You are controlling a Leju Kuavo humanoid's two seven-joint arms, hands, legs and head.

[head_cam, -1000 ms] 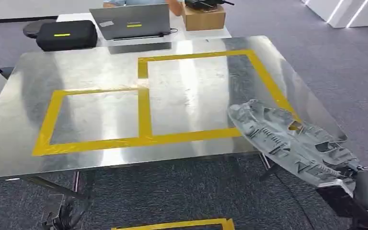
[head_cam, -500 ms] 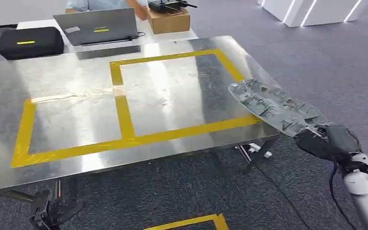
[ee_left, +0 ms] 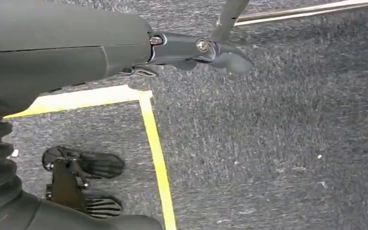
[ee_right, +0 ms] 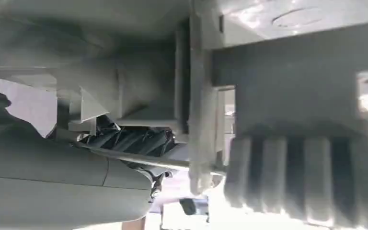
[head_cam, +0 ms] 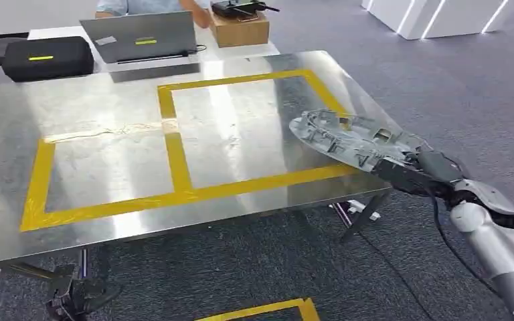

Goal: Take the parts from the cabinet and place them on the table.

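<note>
My right hand (head_cam: pixel 418 172) grips the rim of a round grey plastic part (head_cam: pixel 348 137) with ribs and cut-outs. The part's far edge reaches over the right side of the steel table (head_cam: pixel 107 100), above the right edge of the yellow-taped rectangle (head_cam: pixel 241 127); whether it touches the surface I cannot tell. In the right wrist view the ribbed part (ee_right: pixel 287 96) sits close against my right hand (ee_right: pixel 52 167). My left hand (ee_left: pixel 76 48) hangs above the carpet with its thumb stretched out, holding nothing.
Two yellow tape rectangles mark the table top. Behind the table stand a laptop (head_cam: pixel 140 37), a black case (head_cam: pixel 43 57) and a cardboard box (head_cam: pixel 241 27), with a person (head_cam: pixel 117 5) seated there. Yellow tape (head_cam: pixel 261 311) marks the carpet in front.
The view has shifted. My right hand has carried the part leftward, from beside the table's right edge to over its right side, and the part lies flatter.
</note>
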